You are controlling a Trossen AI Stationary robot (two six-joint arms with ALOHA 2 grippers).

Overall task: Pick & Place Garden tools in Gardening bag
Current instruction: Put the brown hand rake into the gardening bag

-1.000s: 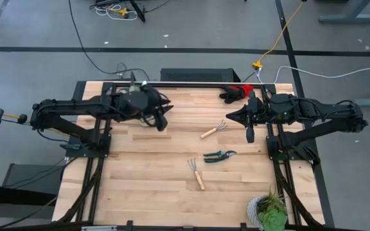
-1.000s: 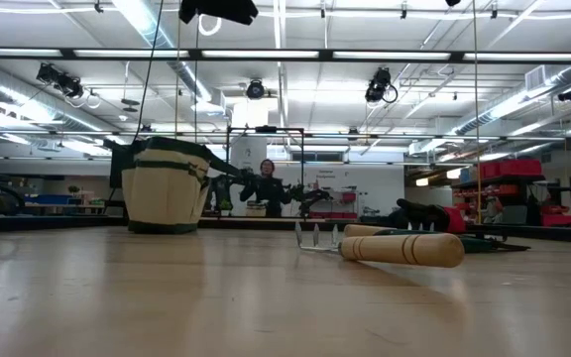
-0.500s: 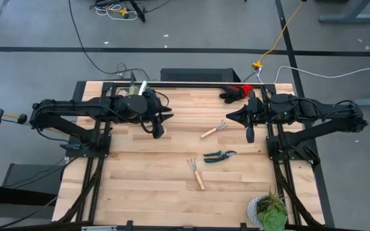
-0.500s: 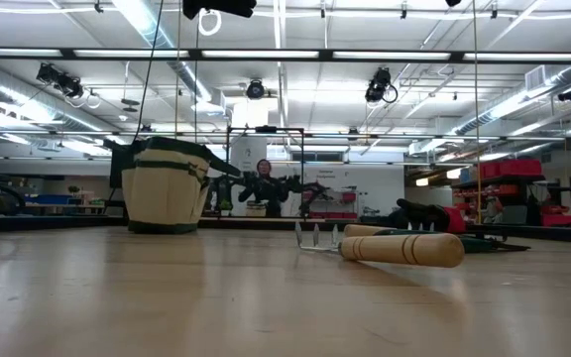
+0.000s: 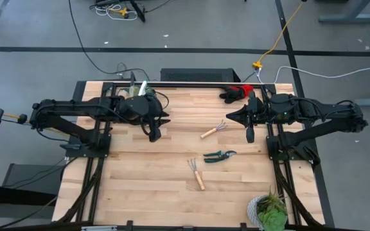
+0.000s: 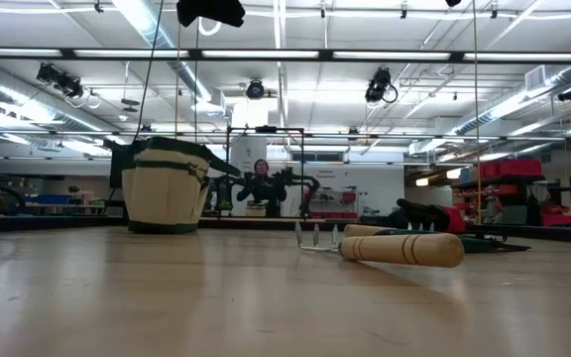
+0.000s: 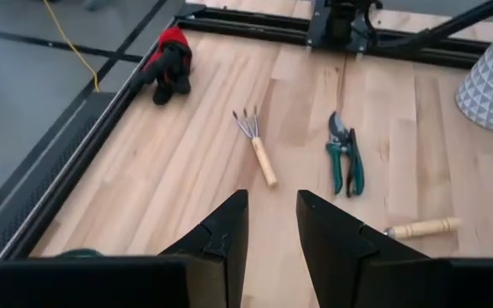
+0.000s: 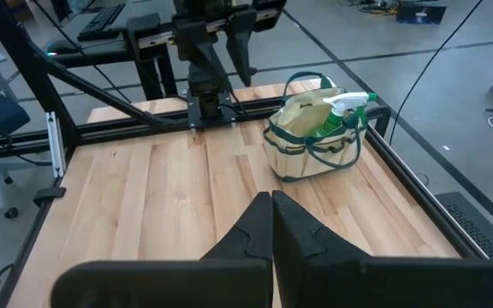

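High view: your left gripper (image 5: 157,130) hangs empty, right of the gardening bag (image 5: 135,92); one mini rake (image 5: 213,130) lies mid-table, another rake (image 5: 196,173) nearer, pruning shears (image 5: 220,155) between. Left wrist view: fingers (image 7: 226,231) part-open, holding nothing; rakes look light and stiff, so take the wooden handle. Right wrist view: right gripper (image 8: 271,224) closed, empty; the canvas bag looks soft.

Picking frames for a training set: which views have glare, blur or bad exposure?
Low view: ceiling strip lights glare, the gardening bag reads dim against them, the nearest rake handle looks soft. High view: even light, faint shadows. Wrist views: the near fingers are very dark.
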